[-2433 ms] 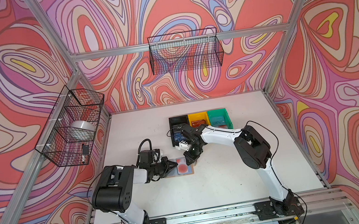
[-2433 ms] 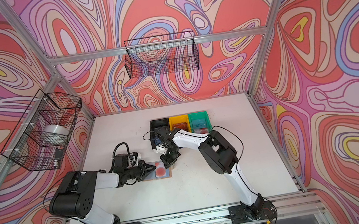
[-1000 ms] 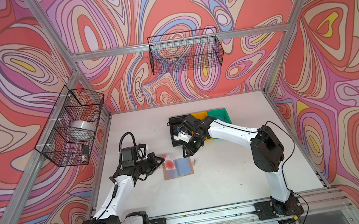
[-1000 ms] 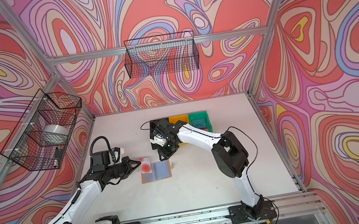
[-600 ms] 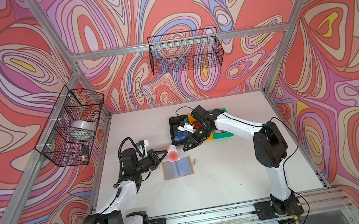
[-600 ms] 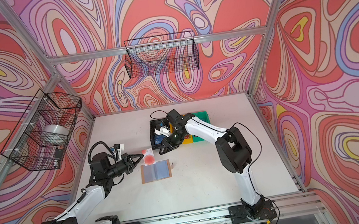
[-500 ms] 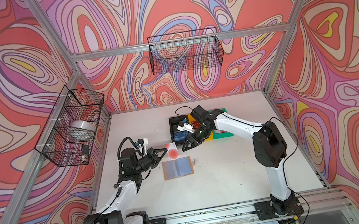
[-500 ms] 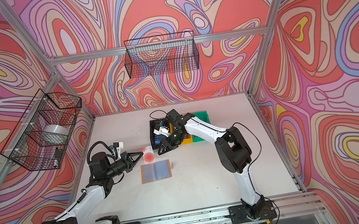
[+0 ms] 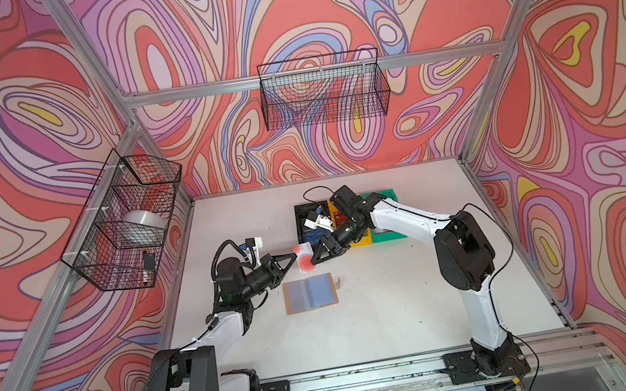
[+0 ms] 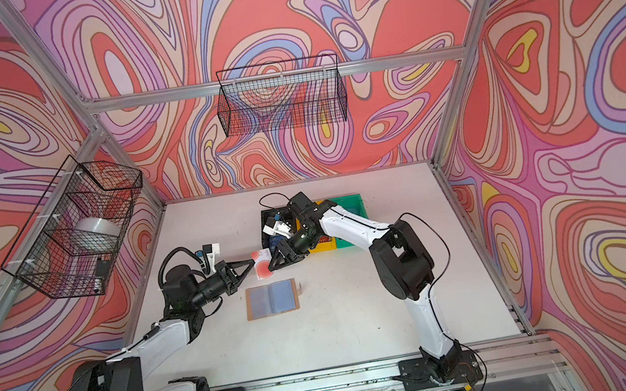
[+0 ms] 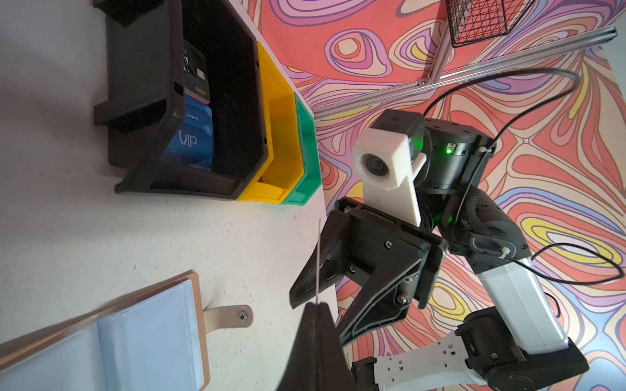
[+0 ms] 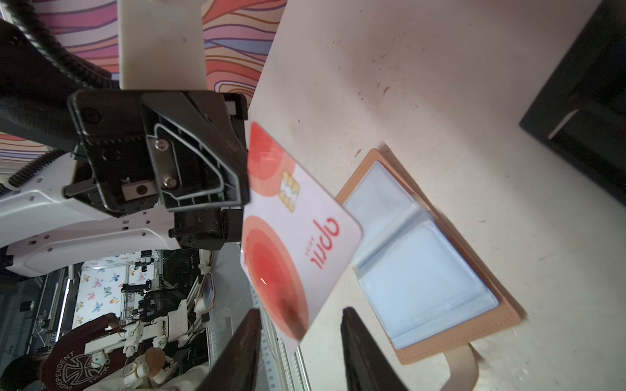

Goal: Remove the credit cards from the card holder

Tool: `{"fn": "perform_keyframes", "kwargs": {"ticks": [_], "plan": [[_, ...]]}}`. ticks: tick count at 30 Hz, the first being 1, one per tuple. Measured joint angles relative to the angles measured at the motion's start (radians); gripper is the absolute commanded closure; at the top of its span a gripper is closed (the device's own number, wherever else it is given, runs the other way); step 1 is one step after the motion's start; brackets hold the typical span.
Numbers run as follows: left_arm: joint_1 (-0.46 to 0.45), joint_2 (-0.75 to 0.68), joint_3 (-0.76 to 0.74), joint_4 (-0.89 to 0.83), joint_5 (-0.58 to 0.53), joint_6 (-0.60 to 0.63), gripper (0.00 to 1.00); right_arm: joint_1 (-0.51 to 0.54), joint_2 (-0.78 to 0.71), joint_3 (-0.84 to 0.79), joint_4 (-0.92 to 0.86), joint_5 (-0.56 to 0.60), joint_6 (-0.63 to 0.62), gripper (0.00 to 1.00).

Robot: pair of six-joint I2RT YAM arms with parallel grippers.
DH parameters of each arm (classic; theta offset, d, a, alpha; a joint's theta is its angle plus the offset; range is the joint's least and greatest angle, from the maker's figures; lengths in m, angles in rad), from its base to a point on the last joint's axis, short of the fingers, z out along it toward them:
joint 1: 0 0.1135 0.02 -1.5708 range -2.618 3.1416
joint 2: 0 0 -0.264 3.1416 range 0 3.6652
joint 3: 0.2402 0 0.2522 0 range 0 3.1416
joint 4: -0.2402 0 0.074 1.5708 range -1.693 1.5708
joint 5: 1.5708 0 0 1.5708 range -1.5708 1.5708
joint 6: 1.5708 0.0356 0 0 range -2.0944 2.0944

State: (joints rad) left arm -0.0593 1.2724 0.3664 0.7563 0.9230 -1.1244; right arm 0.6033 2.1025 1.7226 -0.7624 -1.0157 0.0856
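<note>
— Left gripper (image 9: pixel 292 258) is clamped tight on the pale red-circle card (image 9: pixel 305 259), mid-air, centre frame!
— Right gripper (image 9: pixel 317 255) is partly parted, its jaws straddling the card's free edge. The card holder (image 9: pixel 310 293) lies open just below, and the blue VIP card (image 11: pixel 193 142) sits in the black bin (image 11: pixel 142 84).

left arm: stretched forward | left gripper (image 9: pixel 292 256): clamped on pale card (image 12: pixel 298 237) edge | right arm: folded inward | right gripper (image 9: pixel 315 258): jaws parted, tips facing left gripper
</note>
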Motion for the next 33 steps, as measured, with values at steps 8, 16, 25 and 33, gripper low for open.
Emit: {"fn": "perform_keyframes", "kwargs": {"ticks": [8,16,25,33], "plan": [[0.000,0.013,-0.029,0.064,-0.026,-0.031,1.00,-0.002,0.005,0.000,0.058,-0.090,0.038,0.83],[-0.008,-0.020,-0.030,0.024,-0.043,-0.011,1.00,-0.003,0.011,0.000,0.069,-0.130,0.050,0.92],[-0.033,-0.096,-0.050,-0.055,-0.106,0.024,1.00,-0.003,0.055,0.050,0.026,-0.145,0.050,0.98],[-0.044,-0.127,-0.059,-0.095,-0.137,0.041,1.00,-0.005,0.082,0.104,-0.041,-0.153,0.034,0.99]]}}
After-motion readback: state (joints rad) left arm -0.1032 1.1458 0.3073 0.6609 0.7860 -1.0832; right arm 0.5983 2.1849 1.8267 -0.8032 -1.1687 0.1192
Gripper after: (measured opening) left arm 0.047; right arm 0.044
